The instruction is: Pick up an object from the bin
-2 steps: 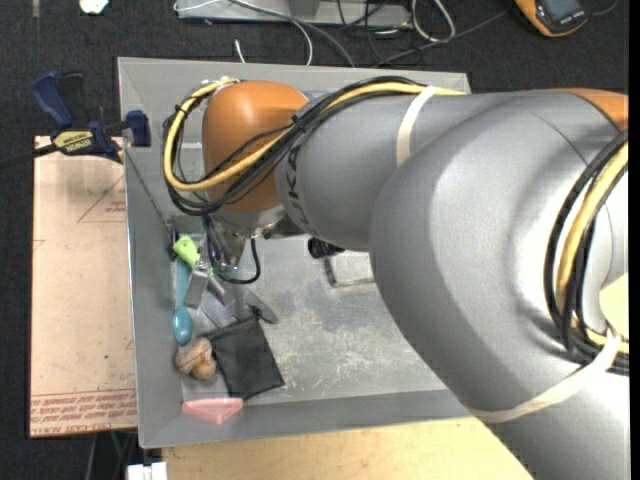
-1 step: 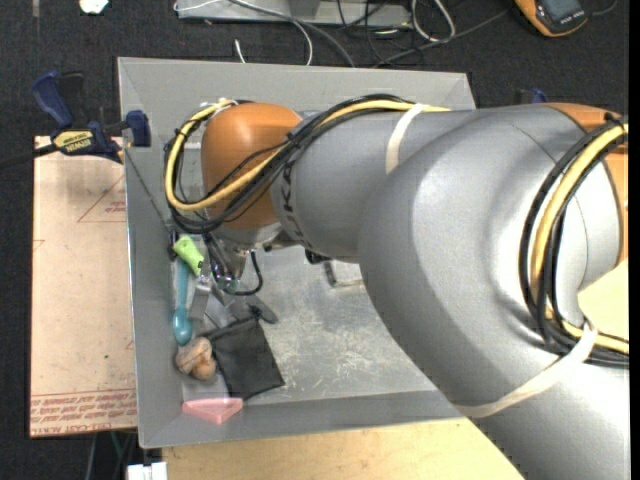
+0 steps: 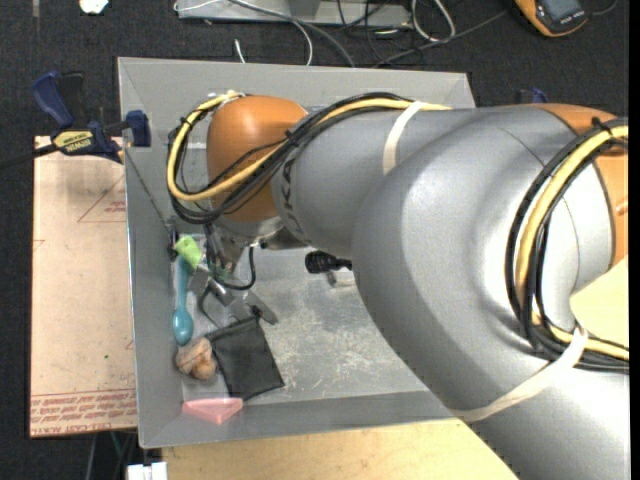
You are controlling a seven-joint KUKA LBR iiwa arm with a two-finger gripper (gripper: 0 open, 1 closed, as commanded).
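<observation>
Around grey bin (image 3: 340, 343), dark floor (image 3: 140, 28).

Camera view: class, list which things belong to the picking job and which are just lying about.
Belong to the job: gripper; grey bin; along its left side, teal spoon, black flat pad, brown lump, pink wedge.

Just lying about, outside the bin: white scrap, orange device, cables.
</observation>
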